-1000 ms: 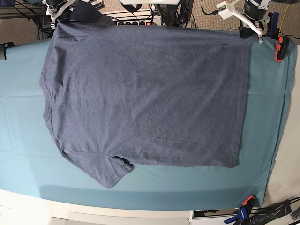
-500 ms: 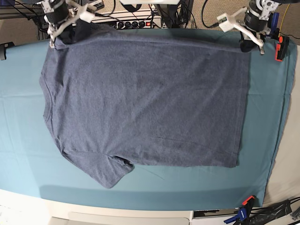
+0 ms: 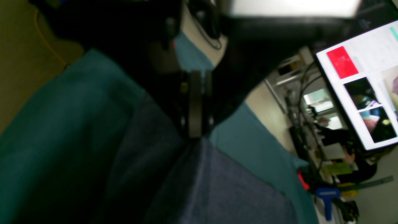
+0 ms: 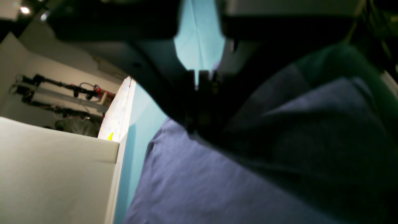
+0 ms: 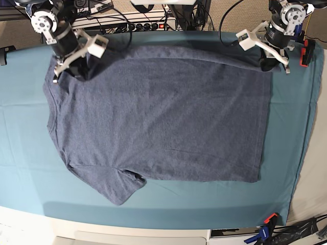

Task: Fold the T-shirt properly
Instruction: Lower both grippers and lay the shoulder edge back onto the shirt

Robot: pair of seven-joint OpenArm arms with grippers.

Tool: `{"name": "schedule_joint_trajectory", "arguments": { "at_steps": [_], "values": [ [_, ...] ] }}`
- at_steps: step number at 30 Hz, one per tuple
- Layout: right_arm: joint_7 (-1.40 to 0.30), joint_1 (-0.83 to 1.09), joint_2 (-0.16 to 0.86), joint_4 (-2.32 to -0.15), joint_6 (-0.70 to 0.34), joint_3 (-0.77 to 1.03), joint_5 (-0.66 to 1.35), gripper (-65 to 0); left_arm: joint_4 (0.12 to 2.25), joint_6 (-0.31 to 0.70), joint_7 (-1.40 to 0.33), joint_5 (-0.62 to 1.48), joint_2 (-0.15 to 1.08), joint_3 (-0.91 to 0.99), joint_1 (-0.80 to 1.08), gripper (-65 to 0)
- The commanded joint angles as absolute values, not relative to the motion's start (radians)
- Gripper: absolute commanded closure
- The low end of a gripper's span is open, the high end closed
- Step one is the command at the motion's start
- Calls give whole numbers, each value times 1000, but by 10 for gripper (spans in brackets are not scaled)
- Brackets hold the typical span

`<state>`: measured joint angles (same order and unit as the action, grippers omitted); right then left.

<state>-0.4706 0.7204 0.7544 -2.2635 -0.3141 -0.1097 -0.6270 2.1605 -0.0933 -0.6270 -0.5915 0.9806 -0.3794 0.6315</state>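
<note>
The slate blue-grey T-shirt [image 5: 158, 112] lies spread plain side up on the teal table cloth [image 5: 25, 127], neck to the left and hem to the right. One sleeve points to the front edge. My left gripper [image 5: 266, 65] is shut on the shirt's far hem corner. In the left wrist view its fingers [image 3: 195, 124] pinch the T-shirt [image 3: 217, 186] fabric. My right gripper [image 5: 69, 71] is shut on the far sleeve and shoulder, holding that edge high above the table. The right wrist view shows the dark T-shirt [image 4: 202, 186] bunched under the closed fingers [image 4: 199, 102].
An orange clamp [image 5: 305, 53] grips the cloth at the far right corner. A blue and orange clamp [image 5: 265, 228] sits at the front right, a black clamp [image 5: 5, 53] at the left edge. A power strip [image 5: 143, 23] and cables lie behind the table.
Both grippers have come forward over the table, each still holding the shirt's far edge. The far sleeve, earlier hanging off the back, is now held high above the cloth.
</note>
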Motion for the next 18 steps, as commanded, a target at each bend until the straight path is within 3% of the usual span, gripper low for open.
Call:
{"name": "schedule_joint_trajectory", "arguments": {
  "at_steps": [1, 7, 18],
  "values": [
    [-453, 701, 750, -2265, -304, -103, -619, 0, 2175, -104, -616, -596, 995, -376, 625, 0],
    [-421, 572, 672, -2096, -334, -104, -609, 0, 2175, -104, -604, -563, 995, -376, 592, 0],
    [-358, 463, 664, -1982, -334, -104, -596, 0, 2172, -81, -601, -533, 995, -376, 581, 0]
  ]
}}
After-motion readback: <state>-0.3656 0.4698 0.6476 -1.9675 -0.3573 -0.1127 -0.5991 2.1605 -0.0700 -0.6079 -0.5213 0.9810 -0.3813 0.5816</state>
